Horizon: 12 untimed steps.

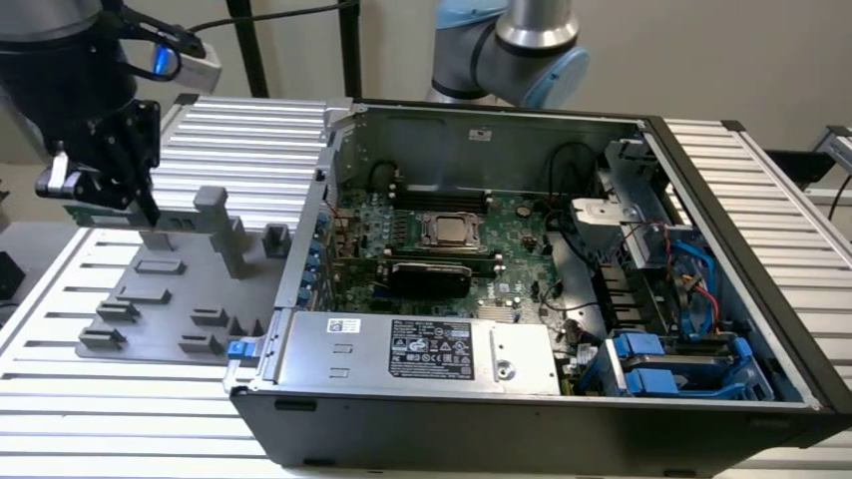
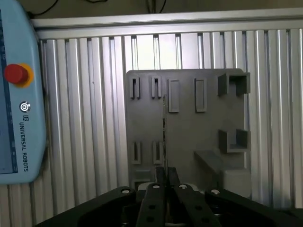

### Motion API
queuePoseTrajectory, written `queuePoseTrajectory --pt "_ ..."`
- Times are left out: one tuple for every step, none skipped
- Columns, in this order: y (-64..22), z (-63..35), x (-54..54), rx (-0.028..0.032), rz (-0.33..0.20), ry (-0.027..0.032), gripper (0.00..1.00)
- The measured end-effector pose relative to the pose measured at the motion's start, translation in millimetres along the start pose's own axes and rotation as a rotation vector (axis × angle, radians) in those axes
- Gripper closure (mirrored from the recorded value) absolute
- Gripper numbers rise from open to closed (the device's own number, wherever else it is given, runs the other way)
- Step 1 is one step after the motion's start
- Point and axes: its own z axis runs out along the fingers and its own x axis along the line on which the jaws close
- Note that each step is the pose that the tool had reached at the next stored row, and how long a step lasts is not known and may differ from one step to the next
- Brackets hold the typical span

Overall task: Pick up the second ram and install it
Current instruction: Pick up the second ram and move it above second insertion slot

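My gripper (image 1: pixel 123 205) is at the exterior view's left, above the grey parts holder (image 1: pixel 174 289). It is shut on the second ram (image 1: pixel 94 213), a thin green stick whose end shows beneath the black fingers. In the wrist view the second ram (image 2: pixel 164 127) appears edge-on as a thin line running out from between the closed gripper (image 2: pixel 165 178), over the grey parts holder (image 2: pixel 189 127). The open computer case (image 1: pixel 745 269) lies to the exterior view's right, with the green motherboard (image 1: pixel 520 225) and its CPU socket (image 1: pixel 450 232) inside.
The holder has upright posts (image 1: pixel 219 225) and several empty slots. A power supply (image 1: pixel 419 349) sits at the case's near side and blue drive brackets (image 1: pixel 665 364) at its near right corner. The lower part of my arm (image 1: pixel 513 45) stands behind the case. A teach pendant (image 2: pixel 19 94) lies beside the holder.
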Motion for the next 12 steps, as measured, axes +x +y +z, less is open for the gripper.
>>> queuePoseTrajectory --pt "-3.4 -3.0 -0.2 -0.0001 0.0 -0.0012 0.87" --pt "-6.6 -5.9 -0.5 -0.0002 -0.001 -0.0025 0.87" --pt "-10.0 -8.8 -0.7 -0.0004 -0.001 -0.0036 0.87" --pt "-13.3 -11.6 -0.9 -0.0003 -0.001 -0.0049 0.87" --pt "-17.0 -14.7 -1.2 -0.0004 -0.001 -0.0061 0.87" --pt "-20.3 -17.5 -1.4 -0.0004 -0.001 -0.0074 0.87" --pt "-23.8 -20.3 -1.7 -0.0006 -0.002 -0.0084 0.87" --pt "-27.4 -22.9 -2.0 -0.0005 -0.002 -0.0096 0.87" --pt "-31.1 -25.3 -2.2 -0.0004 -0.002 -0.0107 0.87" --pt "-34.9 -27.8 -2.5 -0.0006 -0.002 -0.0115 0.87" --pt "-38.6 -30.3 -2.7 -0.0007 -0.002 -0.0123 0.87" --pt "-42.4 -32.7 -3.0 -0.0008 -0.002 -0.0131 0.87"
